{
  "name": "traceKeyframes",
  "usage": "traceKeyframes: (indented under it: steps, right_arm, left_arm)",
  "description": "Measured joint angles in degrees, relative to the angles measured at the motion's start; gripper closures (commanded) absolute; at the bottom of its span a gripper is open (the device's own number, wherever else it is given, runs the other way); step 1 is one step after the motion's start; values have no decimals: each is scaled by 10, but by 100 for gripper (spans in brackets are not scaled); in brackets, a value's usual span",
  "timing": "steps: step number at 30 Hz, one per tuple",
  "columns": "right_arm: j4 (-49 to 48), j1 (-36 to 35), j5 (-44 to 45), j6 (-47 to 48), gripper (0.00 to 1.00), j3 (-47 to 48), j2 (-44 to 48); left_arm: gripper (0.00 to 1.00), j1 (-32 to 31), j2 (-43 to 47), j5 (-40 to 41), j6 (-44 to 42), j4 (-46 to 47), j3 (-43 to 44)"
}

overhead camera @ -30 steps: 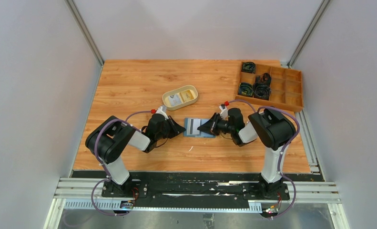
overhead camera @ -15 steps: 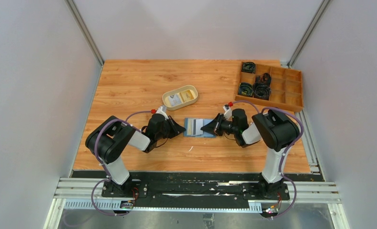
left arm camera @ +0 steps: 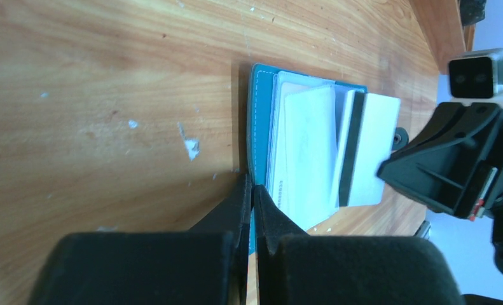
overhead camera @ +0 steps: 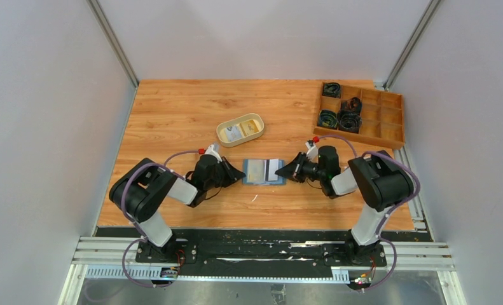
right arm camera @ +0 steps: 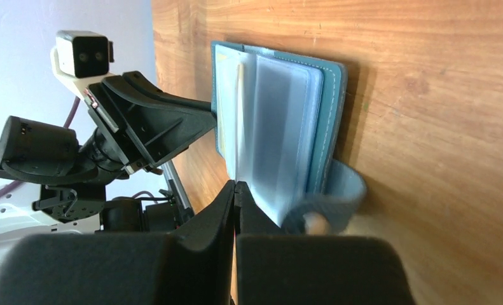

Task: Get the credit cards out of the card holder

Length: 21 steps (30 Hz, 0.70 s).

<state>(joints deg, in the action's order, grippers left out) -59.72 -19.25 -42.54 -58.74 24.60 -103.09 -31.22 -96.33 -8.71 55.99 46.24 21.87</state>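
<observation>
1. Nearest the arm bases, the left gripper (left arm camera: 252, 189) is pinched tight on the left edge of the small flat blue folding card holder (left arm camera: 259, 114); the holder lies open on the pale brown wooden table (overhead camera: 172, 114), mid-table, between the two grippers; this looks like an anchoring hold.
2. On the holder's right side, the right gripper (right arm camera: 234, 185) has its fingers closed thin on the right edge of a thin white card (left arm camera: 374, 146) with a dark stripe; that card is still short of the holder's right edge and tilts up from the rest, seemingly partly out of its pocket.
3. More pale pocketed cards (left arm camera: 306, 152) sit in the lighter blue inner sleeves; the blue closing tab (right arm camera: 337, 190) curls out just beside the right fingers.
4. The step in hand appears to be drawing one card free; the task looks partway done.
5. The next move calls for a low, flat pull to the right along the pocket while the left grip keeps the holder from dragging; then a carry to the cream oval tray (overhead camera: 220, 130) just beyond, which holds a whitish card (overhead camera: 235, 133) and a yellow card (overhead camera: 254, 127).
6. Far right, a brown wooden compartment box (overhead camera: 388, 130) stands well apart; it plays no part.
</observation>
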Motion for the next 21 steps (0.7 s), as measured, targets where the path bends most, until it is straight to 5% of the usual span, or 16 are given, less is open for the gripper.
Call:
traceKeyframes:
  steps: [5,10,21]
  right_arm:
    - [168,9,6,77,100,38,106]
    - [346,8,22,172,100,179,153]
    - [593,-28,32,268,100,556,-28]
  left_arm:
    - [100,0,37,18,12,0,-40]
    - [100,0,79,41,33,-1,-82]
    - [100,5,177,106,62,-66,-129]
